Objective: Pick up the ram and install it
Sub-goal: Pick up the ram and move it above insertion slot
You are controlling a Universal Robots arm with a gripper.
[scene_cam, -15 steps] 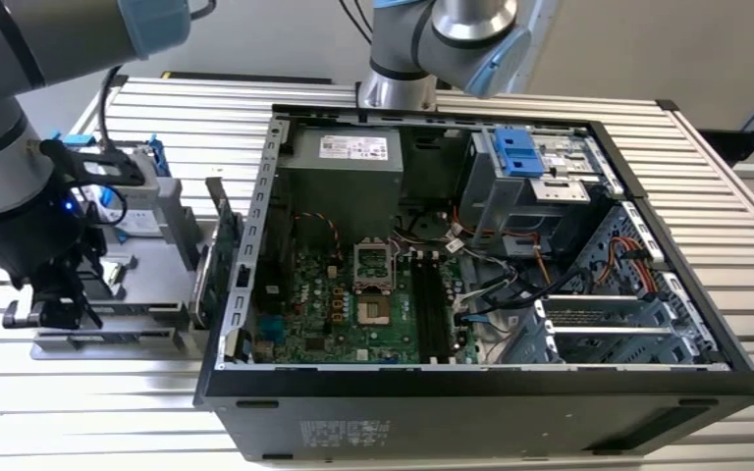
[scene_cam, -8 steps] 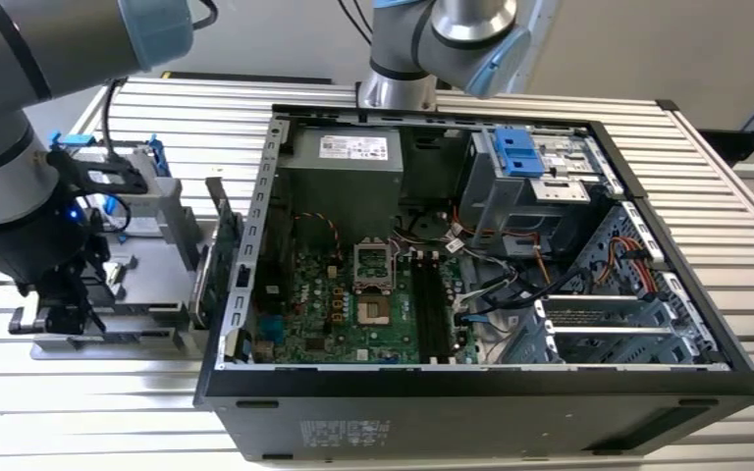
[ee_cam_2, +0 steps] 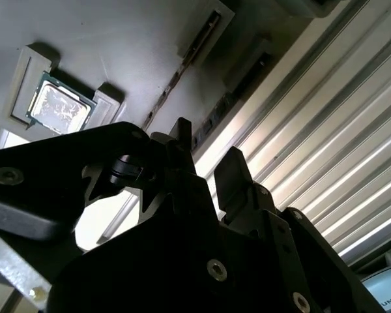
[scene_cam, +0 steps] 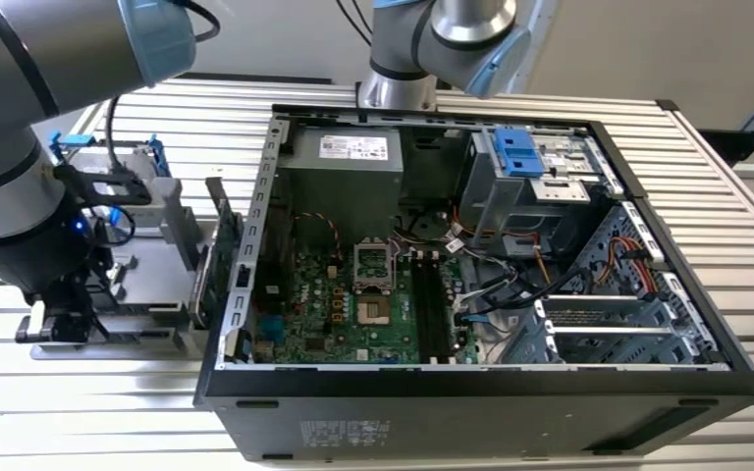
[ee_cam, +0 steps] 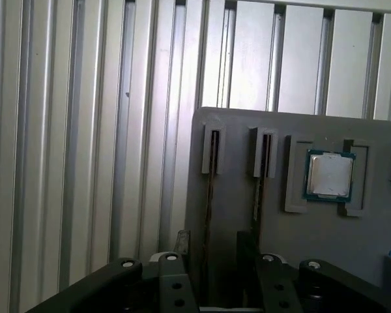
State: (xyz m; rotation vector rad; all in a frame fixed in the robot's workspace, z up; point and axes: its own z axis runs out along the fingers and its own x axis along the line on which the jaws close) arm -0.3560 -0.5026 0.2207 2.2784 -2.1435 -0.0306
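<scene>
The ram [ee_cam: 210, 195] is standing on edge in a slot of the gray fixture tray [ee_cam: 241, 124], running between the gripper's [ee_cam: 215, 246] fingers. They are sitting apart, not clamping it, with a processor chip [ee_cam: 329, 176] lying near.

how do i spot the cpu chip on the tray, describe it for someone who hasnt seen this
Find the grey tray lying on the slatted metal table. Next to its two long narrow slots is a square recess, and the cpu chip sits in it. Unlike the thin slots, it is square, with a shiny silver top and a green rim.
</scene>
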